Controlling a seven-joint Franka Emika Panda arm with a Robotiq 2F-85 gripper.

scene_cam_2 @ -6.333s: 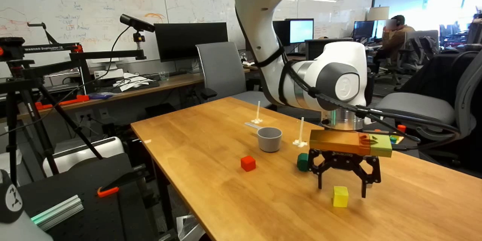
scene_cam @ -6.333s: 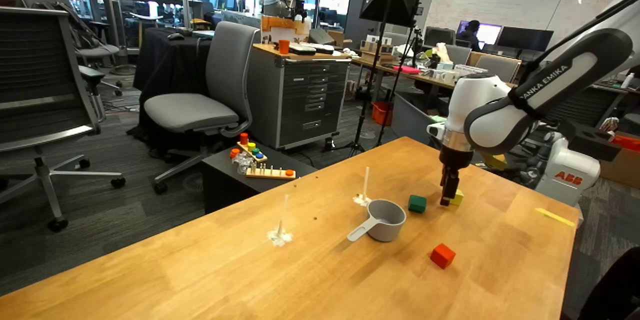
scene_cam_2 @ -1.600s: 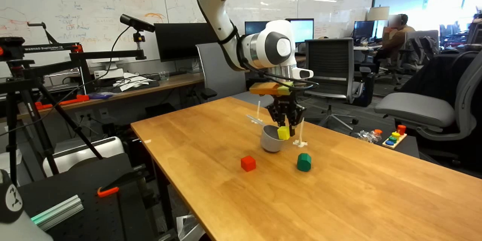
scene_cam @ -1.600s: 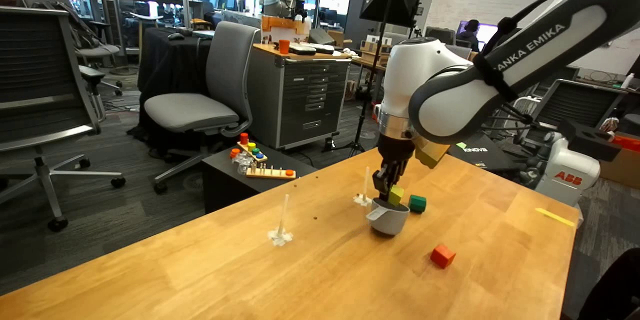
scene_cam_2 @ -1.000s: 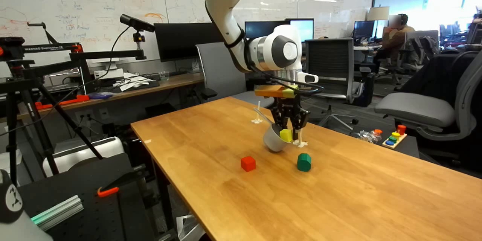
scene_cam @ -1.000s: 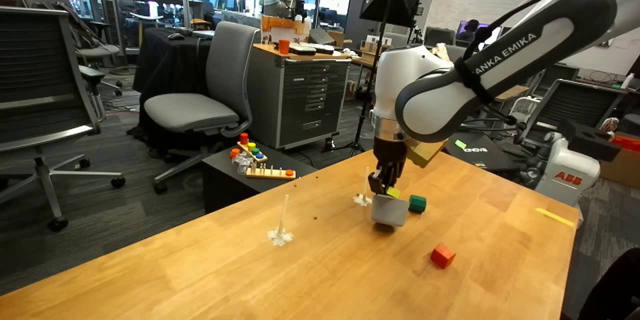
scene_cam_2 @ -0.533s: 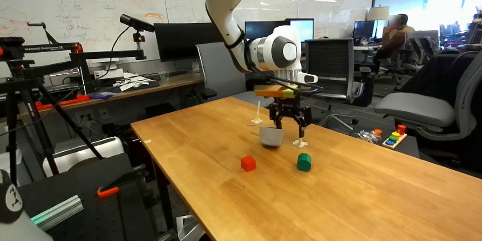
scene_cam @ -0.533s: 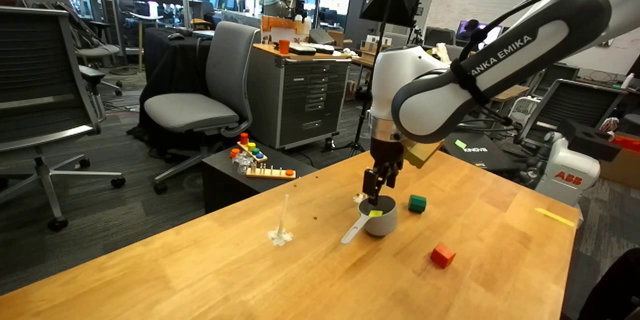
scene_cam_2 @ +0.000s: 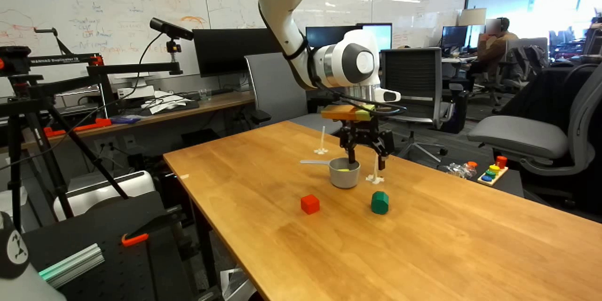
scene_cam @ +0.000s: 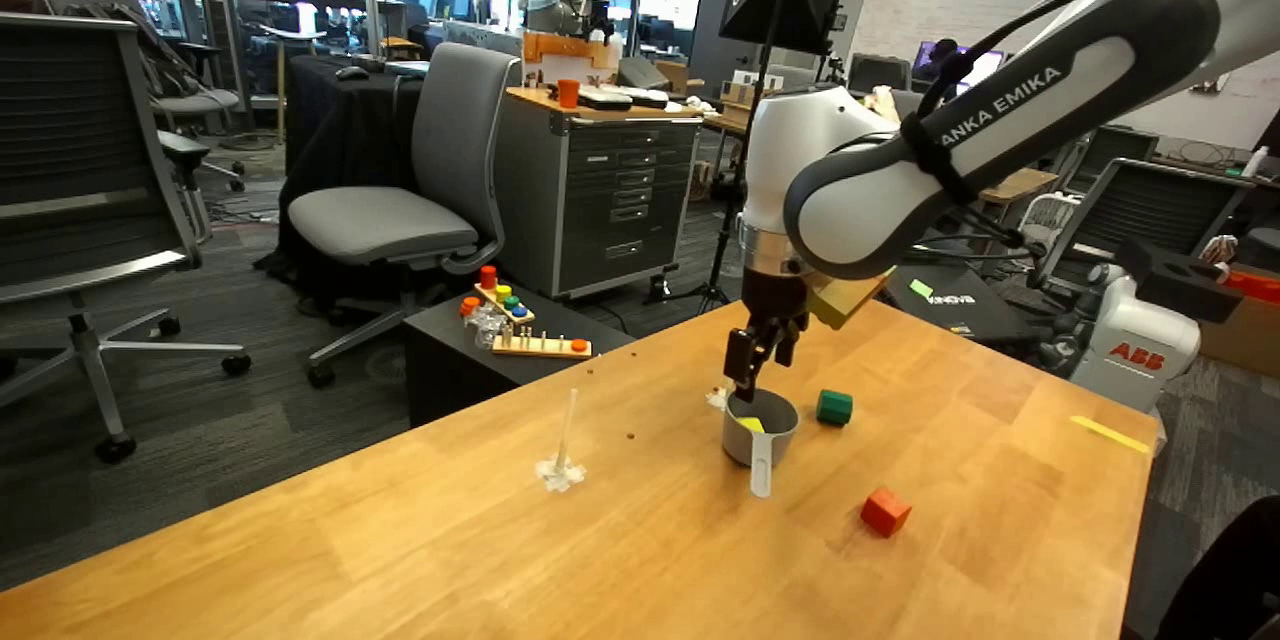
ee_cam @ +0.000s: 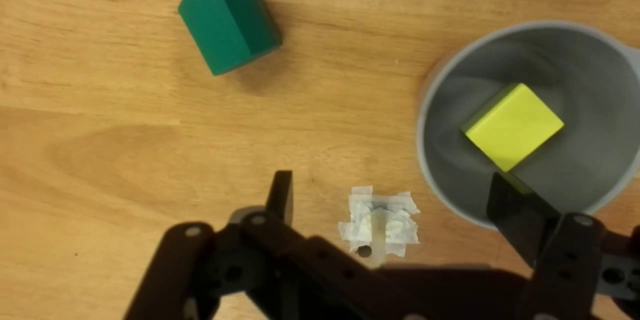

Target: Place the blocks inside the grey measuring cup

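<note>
1 of 3 in, I'd say: yellow block [ee_cam: 515, 127] inside cup [ee_cam: 592, 155], right side of wrist view. 2 left on table [scene_cam: 480, 540]: green [ee_cam: 222, 27], upr left there; red [scene_cam: 886, 512], lwr right in an exterior view. Fingers [ee_cam: 517, 217] spread wide, w/ nothing held.

Measuring cup [scene_cam_2: 344, 179] sat on table [scene_cam_2: 447, 240], one block [ee_cam: 514, 127] inside it. In an exterior view, another block [scene_cam: 834, 408] lay right of cup, third block [scene_cam: 886, 512] before and right of both; stick [scene_cam: 567, 432] stood left of cup, well apart.
</note>
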